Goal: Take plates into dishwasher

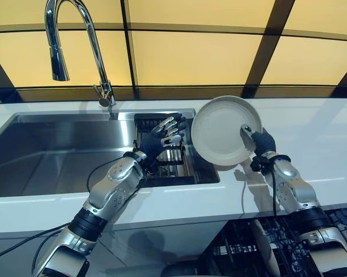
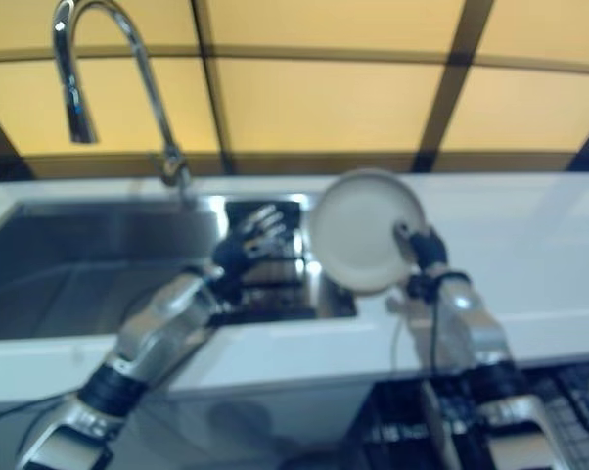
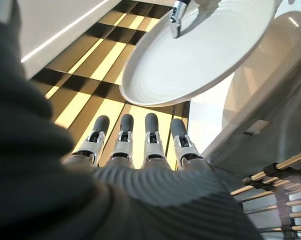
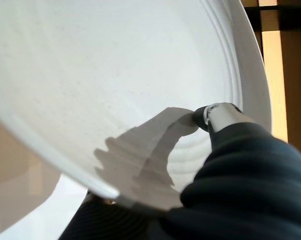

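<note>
Right hand (image 1: 261, 140), centre-right of the left eye view, is pinching a pale round plate (image 1: 222, 130) at its lower right rim, thumb lying on the face, other fingers hidden behind. Plate is standing nearly upright w/ its face toward the camera, hanging above the white counter (image 1: 312, 133) just right of the steel sink (image 1: 52, 156).

Left hand (image 1: 162, 136) is hovering at frame centre over the dark rack (image 1: 176, 164) in the sink's right end, fingers straight and spread, holding nothing, just left of the plate but apart from it.

Dishwasher rack (image 1: 242, 248) is showing in the lower right, below the counter edge and almost directly under the right arm, so the plate likely needs to travel down and toward the camera, edge first.

Right wrist view is showing the thumb tip pressing the ridged rim. Left wrist view is showing the plate's front face, past that hand's straight fingers (image 3: 150, 135).
</note>
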Tool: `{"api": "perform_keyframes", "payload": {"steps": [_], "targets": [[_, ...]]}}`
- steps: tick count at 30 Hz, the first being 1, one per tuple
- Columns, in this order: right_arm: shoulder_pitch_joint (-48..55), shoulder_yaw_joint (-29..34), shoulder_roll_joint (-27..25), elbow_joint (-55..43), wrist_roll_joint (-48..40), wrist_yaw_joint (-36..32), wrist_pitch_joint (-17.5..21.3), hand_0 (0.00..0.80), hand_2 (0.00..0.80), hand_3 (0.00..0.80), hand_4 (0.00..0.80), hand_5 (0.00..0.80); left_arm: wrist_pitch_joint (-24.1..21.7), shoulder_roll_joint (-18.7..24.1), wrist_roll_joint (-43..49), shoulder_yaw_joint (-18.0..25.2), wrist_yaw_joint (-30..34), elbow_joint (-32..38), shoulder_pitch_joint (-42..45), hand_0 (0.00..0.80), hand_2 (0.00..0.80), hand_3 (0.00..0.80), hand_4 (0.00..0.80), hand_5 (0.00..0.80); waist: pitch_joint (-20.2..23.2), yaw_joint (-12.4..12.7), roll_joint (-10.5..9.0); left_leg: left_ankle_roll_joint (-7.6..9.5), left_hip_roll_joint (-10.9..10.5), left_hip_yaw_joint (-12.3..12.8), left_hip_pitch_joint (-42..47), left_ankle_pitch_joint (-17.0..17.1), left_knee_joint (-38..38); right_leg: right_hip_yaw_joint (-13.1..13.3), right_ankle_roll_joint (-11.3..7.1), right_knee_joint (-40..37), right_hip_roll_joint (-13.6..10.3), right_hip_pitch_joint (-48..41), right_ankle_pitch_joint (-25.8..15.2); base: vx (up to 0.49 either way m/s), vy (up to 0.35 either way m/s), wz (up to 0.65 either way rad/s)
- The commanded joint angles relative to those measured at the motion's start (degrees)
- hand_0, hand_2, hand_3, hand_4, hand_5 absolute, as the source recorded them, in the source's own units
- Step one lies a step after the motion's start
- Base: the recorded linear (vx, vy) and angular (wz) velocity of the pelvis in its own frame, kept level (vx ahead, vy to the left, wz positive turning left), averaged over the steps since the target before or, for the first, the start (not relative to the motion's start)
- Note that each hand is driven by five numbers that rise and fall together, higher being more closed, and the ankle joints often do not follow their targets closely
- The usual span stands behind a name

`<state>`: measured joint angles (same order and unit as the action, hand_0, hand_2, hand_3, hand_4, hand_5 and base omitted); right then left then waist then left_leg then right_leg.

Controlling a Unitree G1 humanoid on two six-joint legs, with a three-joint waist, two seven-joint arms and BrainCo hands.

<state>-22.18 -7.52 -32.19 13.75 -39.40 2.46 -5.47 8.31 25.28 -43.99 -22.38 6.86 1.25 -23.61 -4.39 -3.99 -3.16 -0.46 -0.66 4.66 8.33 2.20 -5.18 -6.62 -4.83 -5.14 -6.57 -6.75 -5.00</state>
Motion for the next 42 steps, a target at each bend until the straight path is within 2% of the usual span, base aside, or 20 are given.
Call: {"api": "perform_keyframes", "payload": {"steps": [1,14,21,34,42], "targets": [[-3.95,1.77,-1.45,-5.56,2.49,0.15,5.47,0.8,0.8,0.8,0.8,0.8,-0.79,-1.55,0.27,-1.88,-0.02,-4.06,-5.82,0.0,0.0,0.0,0.0,0.0,0.26,-0.39,1.12,0.7,-0.71,4.17,0.88,-4.37,0.18,0.15,0.12,0.14,4.42,-0.94,2.84,0.0,0.0,0.0],[-4.93,-0.63,-2.15,-6.97,8.38,2.17,6.04,0.8,0.8,0.8,0.8,0.8,2.31,-3.24,-4.24,-4.79,3.08,-3.36,-8.6,0.0,0.0,0.0,0.0,0.0,0.25,-1.36,1.34,0.42,-0.4,5.81,-0.08,-4.13,0.18,-1.03,-0.22,0.14,4.28,-0.62,2.72,0.0,0.0,0.0],[-5.39,-1.76,-2.34,-6.88,8.39,2.19,5.58,0.8,0.8,0.8,0.8,0.8,3.69,-3.43,-7.68,-6.49,4.62,-2.05,-10.23,0.0,0.0,0.0,0.0,0.0,0.32,-1.8,1.58,0.17,-0.09,6.82,-0.59,-3.83,0.18,-1.77,-0.34,0.14,4.17,-0.39,2.79,0.0,0.0,0.0],[-4.11,-3.68,-1.16,-8.61,9.11,0.6,6.0,0.8,0.8,0.8,0.8,0.8,6.19,-3.21,-10.37,-7.46,6.82,-0.39,-9.69,0.0,0.0,0.0,0.0,0.0,0.47,-1.75,1.9,0.03,0.14,7.21,-0.73,-3.54,0.18,-2.39,-0.4,0.14,4.02,-0.45,2.83,0.002,0.0,0.02],[-3.87,-3.68,-1.55,-10.3,10.36,2.76,7.07,0.8,0.8,0.8,0.8,0.8,6.39,-3.19,-12.38,-6.48,3.95,-0.86,-8.56,0.0,0.0,0.0,0.0,0.0,0.43,-1.78,2.0,0.04,0.09,7.35,-0.37,-3.55,0.18,-2.3,-0.37,0.14,4.1,-0.72,2.84,0.01,0.0,0.04]]}}
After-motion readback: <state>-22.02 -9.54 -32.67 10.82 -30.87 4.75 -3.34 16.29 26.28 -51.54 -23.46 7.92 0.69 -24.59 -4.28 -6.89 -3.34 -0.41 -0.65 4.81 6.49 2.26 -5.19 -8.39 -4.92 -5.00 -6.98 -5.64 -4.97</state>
